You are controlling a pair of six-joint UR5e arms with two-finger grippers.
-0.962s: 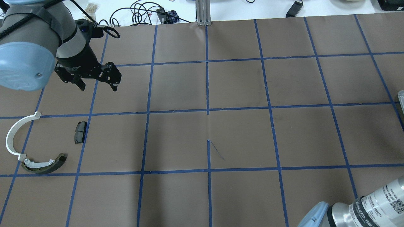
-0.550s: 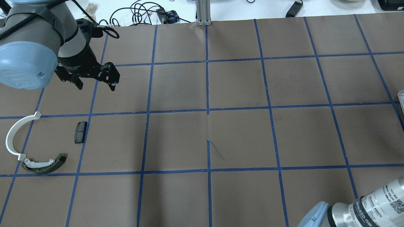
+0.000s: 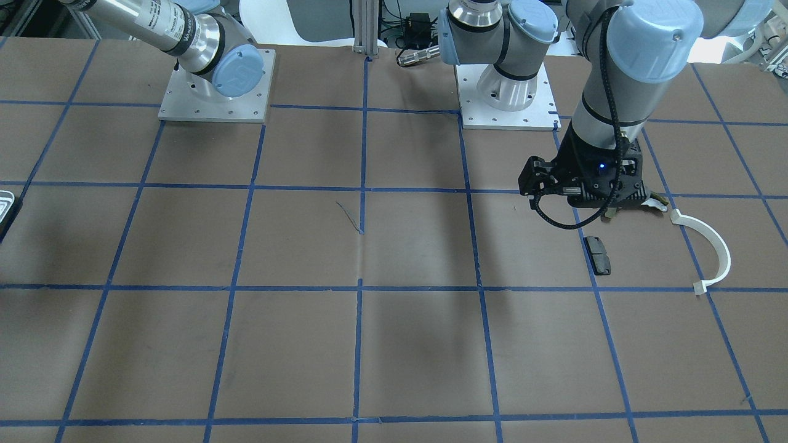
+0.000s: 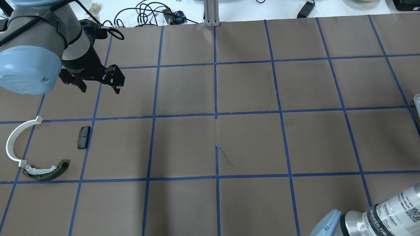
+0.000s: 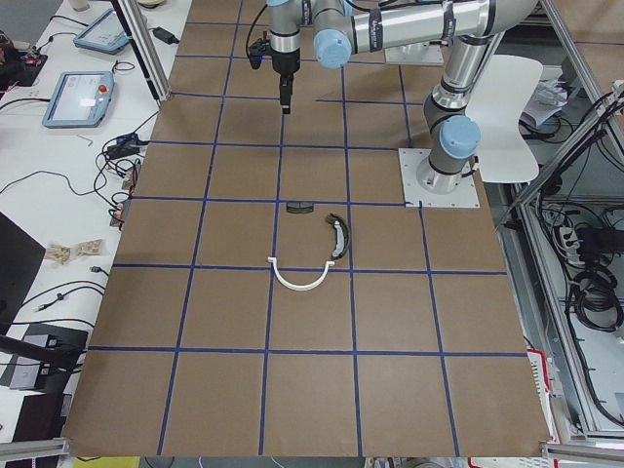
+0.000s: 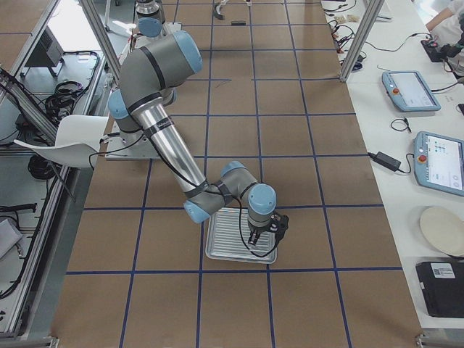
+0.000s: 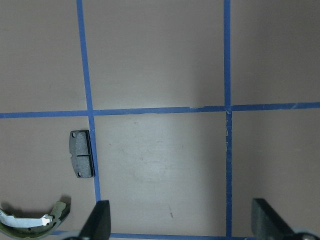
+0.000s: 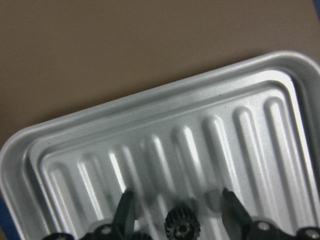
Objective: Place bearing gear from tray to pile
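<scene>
A small dark bearing gear (image 8: pixel 182 226) lies on the ribbed floor of the silvery tray (image 8: pixel 150 110). My right gripper (image 8: pixel 176 196) is open just over it, one finger on each side, neither touching it. The tray (image 6: pixel 217 246) also shows in the exterior right view, with the right gripper (image 6: pixel 262 235) above it. The pile lies at the table's left: an olive brake shoe (image 4: pixel 46 172), a white half-ring arc (image 4: pixel 14 141) and a black pad (image 4: pixel 83 137). My left gripper (image 4: pixel 100 86) is open and empty, above the table beyond the pile.
Brown paper with a blue tape grid covers the table (image 4: pixel 249 141). Only the tray's corner (image 4: pixel 416 100) shows at the overhead view's right edge. Cables and a metal post (image 4: pixel 211 13) lie past the far edge. The right arm's elbow (image 4: pixel 377 216) fills the near right corner.
My left gripper has drifted slightly toward the table's far side, still open. The pile parts and the right arm have not moved.
</scene>
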